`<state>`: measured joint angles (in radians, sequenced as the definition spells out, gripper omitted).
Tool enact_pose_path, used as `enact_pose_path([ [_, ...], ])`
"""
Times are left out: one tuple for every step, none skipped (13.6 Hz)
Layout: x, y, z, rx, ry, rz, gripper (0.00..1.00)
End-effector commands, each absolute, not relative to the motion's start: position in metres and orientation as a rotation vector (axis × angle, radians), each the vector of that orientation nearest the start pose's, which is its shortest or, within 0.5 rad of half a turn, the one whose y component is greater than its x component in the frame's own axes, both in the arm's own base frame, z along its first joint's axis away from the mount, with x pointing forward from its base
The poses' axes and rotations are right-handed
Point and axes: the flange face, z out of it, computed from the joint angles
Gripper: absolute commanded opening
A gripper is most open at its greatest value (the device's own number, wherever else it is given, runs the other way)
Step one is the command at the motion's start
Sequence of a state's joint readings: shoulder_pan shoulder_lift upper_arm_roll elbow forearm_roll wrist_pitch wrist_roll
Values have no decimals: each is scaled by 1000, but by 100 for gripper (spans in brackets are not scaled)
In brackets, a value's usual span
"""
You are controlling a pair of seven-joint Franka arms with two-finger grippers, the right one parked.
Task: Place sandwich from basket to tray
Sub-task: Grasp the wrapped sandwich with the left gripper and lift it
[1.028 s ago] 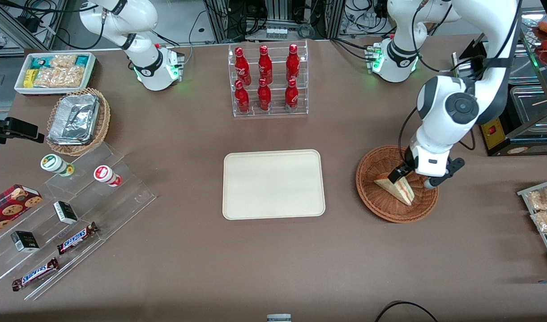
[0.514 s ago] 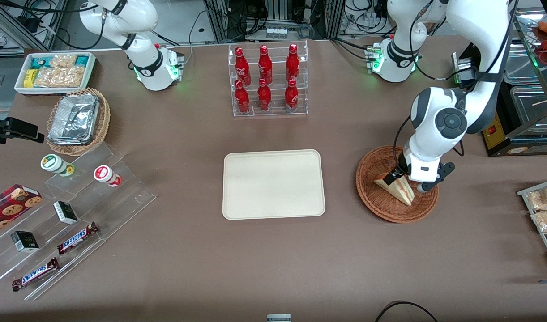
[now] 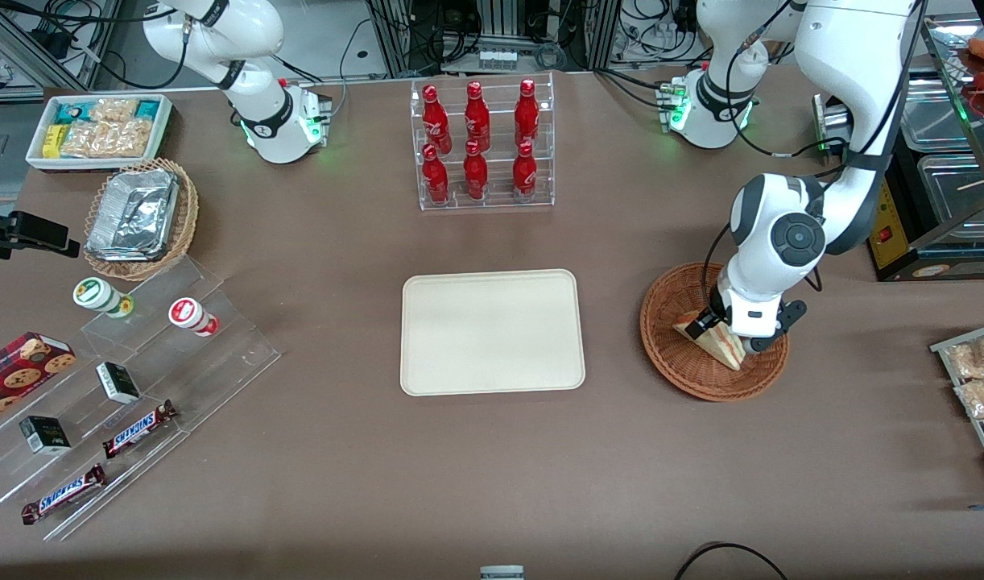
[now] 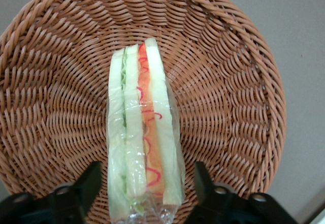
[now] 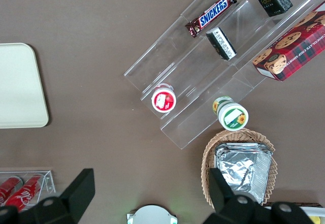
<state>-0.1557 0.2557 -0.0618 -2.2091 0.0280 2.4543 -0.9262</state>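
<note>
my pincer [image 3: 721, 332]: down inside the basket, straddling the sandwich, fingers [image 4: 90, 181] spread wide, one on each side of the wedge, a gap showing between each finger and the wrap, gripping nothing
sandwich [image 4: 143, 137]: lying in the basket, standing on edge, filling edge up with red-orange and green layers, clear wrap around it
basket [image 3: 679, 370]: on the worktop [image 3: 492, 483], beside the tray toward my working arm's end
tray [image 3: 492, 332]: flat on the worktop, apart from the basket, cream, nothing on it
bottle rack [image 3: 482, 142]: farther from the front camera than the tray, six red bottles in it
</note>
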Motion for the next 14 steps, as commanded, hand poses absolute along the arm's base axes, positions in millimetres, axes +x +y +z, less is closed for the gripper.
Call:
enact_pose_path([
  [544,-118,269,-2933,-1137,-20,0],
  [546,-119,274,-2932,-1142,-24,0],
  [546,-119,281,-2932,-1140,-28,0],
  [546,-120,297,-2928,-1133,-23,0],
  [549,-121,318,-2923,-1110,-11,0],
  [552,-123,343,-2905,-1057,-5,0],
  [556,-134,366,-2890,-999,3,0],
  [558,-162,389,-2897,-933,16,0],
  [561,-188,412,-2917,-877,7,0],
  [560,-218,425,-2950,-801,-14,0],
  [558,-251,431,-2981,-732,-35,0],
  [552,-286,429,-3007,-652,-42,0],
  [547,-312,430,-3033,-567,-56,0],
  [548,-330,427,-3061,-460,-56,0],
])
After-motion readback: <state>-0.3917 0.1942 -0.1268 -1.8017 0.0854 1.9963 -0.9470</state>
